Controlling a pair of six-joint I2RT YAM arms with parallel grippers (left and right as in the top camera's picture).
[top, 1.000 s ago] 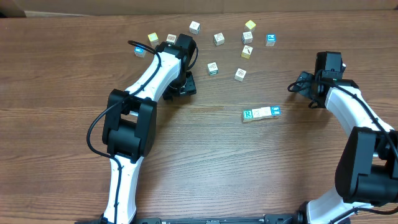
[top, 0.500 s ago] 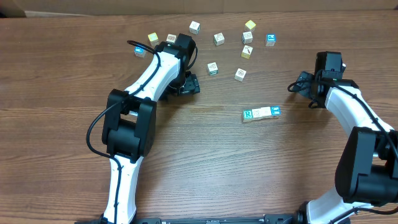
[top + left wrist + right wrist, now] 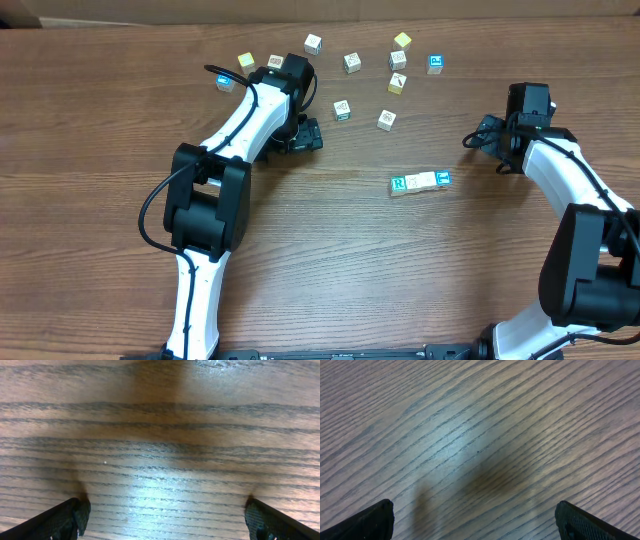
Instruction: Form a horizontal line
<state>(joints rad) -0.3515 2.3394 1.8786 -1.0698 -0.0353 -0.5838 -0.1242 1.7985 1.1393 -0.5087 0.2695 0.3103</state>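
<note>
cubes of the horizontal line (image 3: 420, 182) touch in a row on the bench (image 3: 400, 280); left tool (image 3: 167, 517) and right tool (image 3: 475, 520) both stand spread apart over wood.

One camera looks down on the whole brown wooden table (image 3: 330, 270). Wrist cameras, at 11 and 2 o'clock, see its wood close up.

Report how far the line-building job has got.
Done: the horizontal line stands as four touching cubes, green R, two cream, blue. In hand: nothing; the left gripper and right gripper are open over bare table. Left: perhaps adding the loose cubes scattered behind, if a longer line is wanted.
</note>
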